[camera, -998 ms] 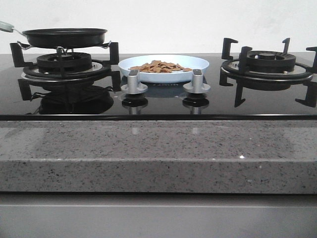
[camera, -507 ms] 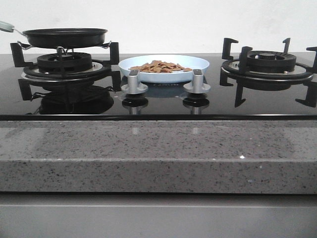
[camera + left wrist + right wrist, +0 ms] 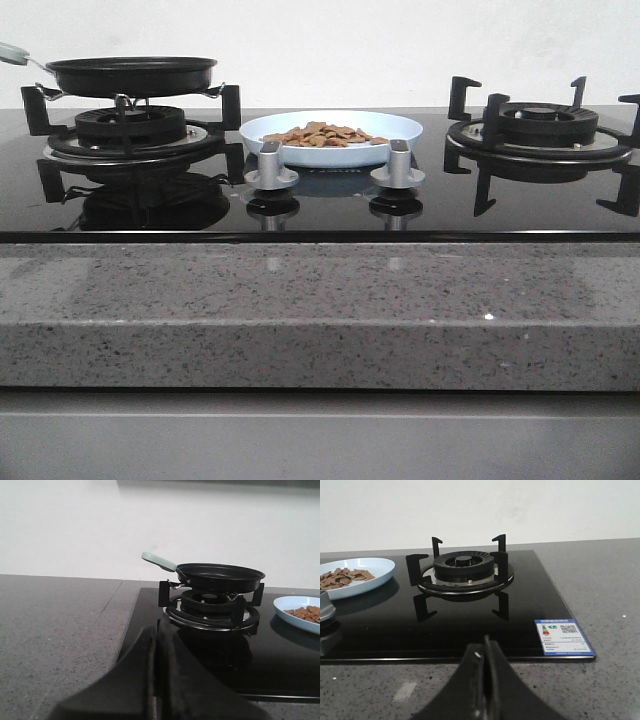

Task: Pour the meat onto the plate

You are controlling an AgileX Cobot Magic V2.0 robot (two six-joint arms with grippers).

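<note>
Meat (image 3: 322,134) lies heaped on the pale-blue plate (image 3: 405,127), between the burners; black frying pan (image 3: 130,73) sits on the left burner; left gripper (image 3: 156,677) and right gripper (image 3: 484,680) both closed, empty.

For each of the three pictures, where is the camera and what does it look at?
Front: low before the counter, facing the stove; pan, plate of meat; no arm shows.
Left wrist: above the shut left hand, facing the pan.
Right wrist: above the shut right hand, facing the bare burner.
All share the plate.
</note>
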